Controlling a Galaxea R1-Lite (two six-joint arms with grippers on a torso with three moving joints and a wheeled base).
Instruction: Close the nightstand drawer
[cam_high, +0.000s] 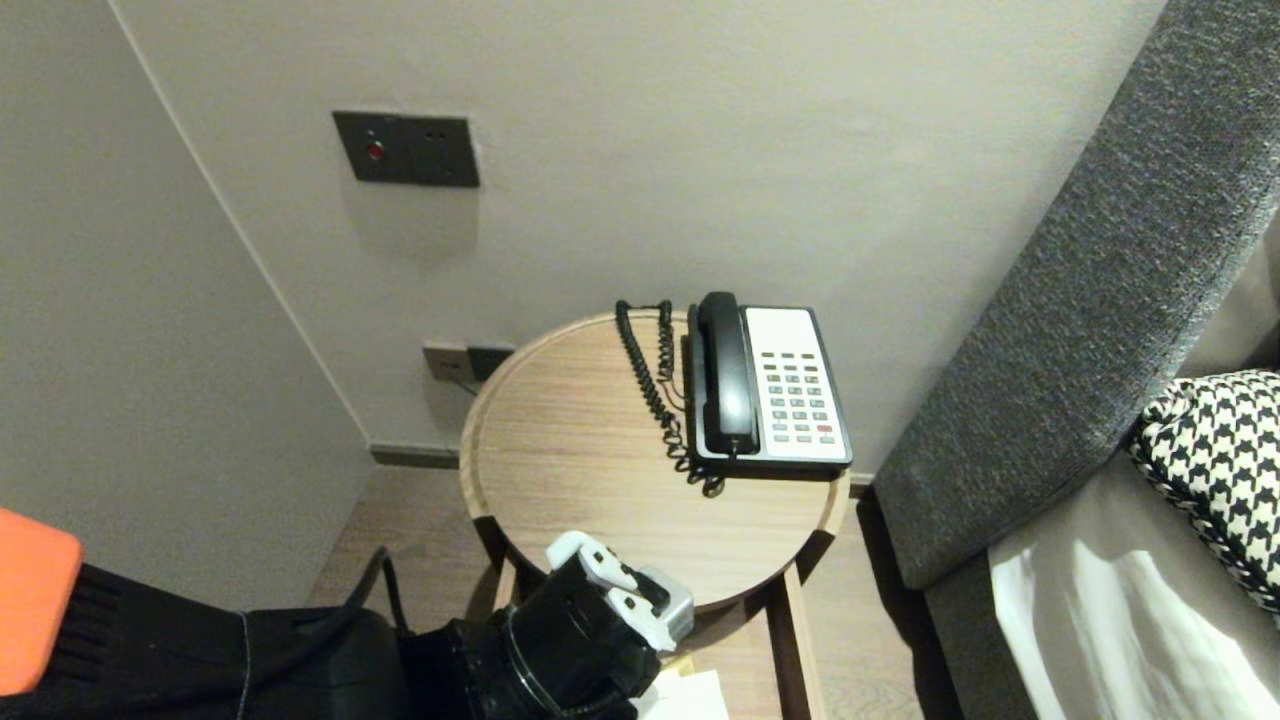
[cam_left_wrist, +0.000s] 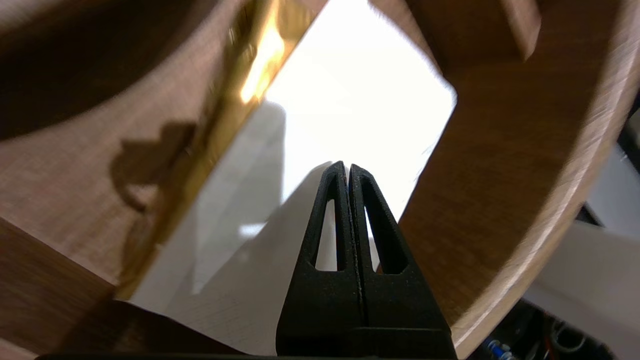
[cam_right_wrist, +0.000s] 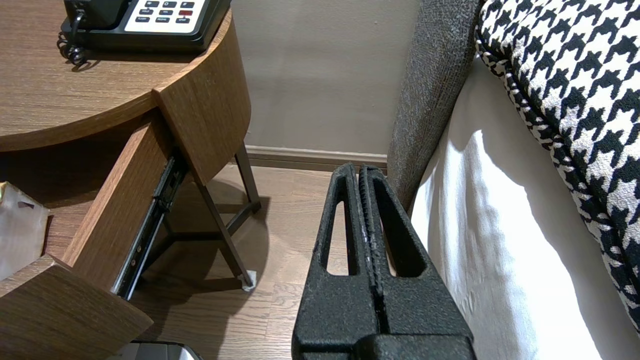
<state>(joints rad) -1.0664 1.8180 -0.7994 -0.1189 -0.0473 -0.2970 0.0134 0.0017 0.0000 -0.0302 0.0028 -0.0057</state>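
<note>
A round wooden side table (cam_high: 560, 440) has its drawer (cam_right_wrist: 115, 210) pulled out below the top. My left arm (cam_high: 590, 620) reaches in low at the table's front edge, and its fingers are out of sight in the head view. The left gripper (cam_left_wrist: 346, 167) is shut with nothing in it. It points into the drawer, just over a white sheet of paper (cam_left_wrist: 350, 100) that has a shiny gold-edged item (cam_left_wrist: 250, 75) beside it. My right gripper (cam_right_wrist: 358, 167) hangs shut and empty over the wooden floor, between the table and the bed.
A black and white desk phone (cam_high: 770, 385) with a coiled cord (cam_high: 655, 390) sits at the table's back right. A grey upholstered headboard (cam_high: 1080, 300), white bedding (cam_right_wrist: 500, 225) and a houndstooth pillow (cam_high: 1215, 450) are to the right. Walls with sockets (cam_high: 405, 148) stand behind and to the left.
</note>
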